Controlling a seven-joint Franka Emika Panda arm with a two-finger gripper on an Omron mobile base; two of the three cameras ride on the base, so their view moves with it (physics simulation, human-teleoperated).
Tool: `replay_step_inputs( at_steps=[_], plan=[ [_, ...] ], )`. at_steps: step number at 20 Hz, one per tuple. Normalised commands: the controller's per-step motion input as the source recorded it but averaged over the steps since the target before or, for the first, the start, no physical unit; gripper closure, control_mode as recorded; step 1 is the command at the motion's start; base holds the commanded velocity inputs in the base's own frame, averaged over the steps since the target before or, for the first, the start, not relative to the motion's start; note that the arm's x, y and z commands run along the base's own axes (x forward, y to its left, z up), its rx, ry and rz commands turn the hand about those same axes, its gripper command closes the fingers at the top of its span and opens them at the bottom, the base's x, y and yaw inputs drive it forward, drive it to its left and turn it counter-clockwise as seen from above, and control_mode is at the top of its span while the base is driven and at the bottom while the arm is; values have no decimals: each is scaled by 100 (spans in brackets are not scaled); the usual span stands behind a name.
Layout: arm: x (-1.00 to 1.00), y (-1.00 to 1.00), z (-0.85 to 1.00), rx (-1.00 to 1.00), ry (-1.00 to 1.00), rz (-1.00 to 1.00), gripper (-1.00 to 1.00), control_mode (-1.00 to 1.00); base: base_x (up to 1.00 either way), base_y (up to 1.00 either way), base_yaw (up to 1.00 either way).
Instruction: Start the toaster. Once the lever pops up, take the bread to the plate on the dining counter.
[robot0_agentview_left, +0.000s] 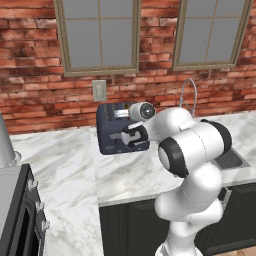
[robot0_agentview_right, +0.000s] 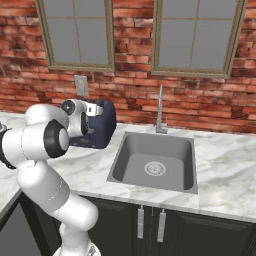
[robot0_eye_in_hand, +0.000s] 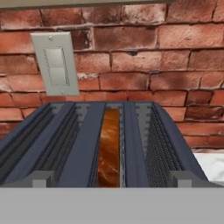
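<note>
The dark navy toaster (robot0_agentview_left: 110, 136) (robot0_agentview_right: 103, 127) stands on the marble worktop against the brick wall. From the hand view I look down along the toaster's top (robot0_eye_in_hand: 78, 144), where the brown bread (robot0_eye_in_hand: 109, 146) sits low in a middle slot. My two pale grey fingertips show at its near edge. My gripper (robot0_agentview_left: 129, 137) is open, holds nothing and hovers close to the toaster's front face, just below its top edge. The plate and the dining counter are out of view.
A steel sink (robot0_agentview_right: 155, 162) with a tall faucet (robot0_agentview_right: 160, 112) lies right of the toaster. A grey wall switch plate (robot0_agentview_left: 99, 90) (robot0_eye_in_hand: 56, 63) is on the bricks behind it. A stove (robot0_agentview_left: 17, 210) stands at the far left.
</note>
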Motion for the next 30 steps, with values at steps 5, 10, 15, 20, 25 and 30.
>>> replay_step_inputs(
  at_steps=[5,10,15,20,25,30],
  plan=[
    [7,1,-4,0,0,0,-100,-100,0,0,0],
    [11,2,0,0,0,0,-100,-100,0,0,0],
    [12,2,0,0,0,0,-100,-100,0,0,0],
    [4,2,0,0,0,0,-100,-100,0,0,0],
    [0,2,0,0,0,0,-100,-100,0,0,0],
    [0,1,0,0,0,0,-100,-100,0,0,0]
  ],
)
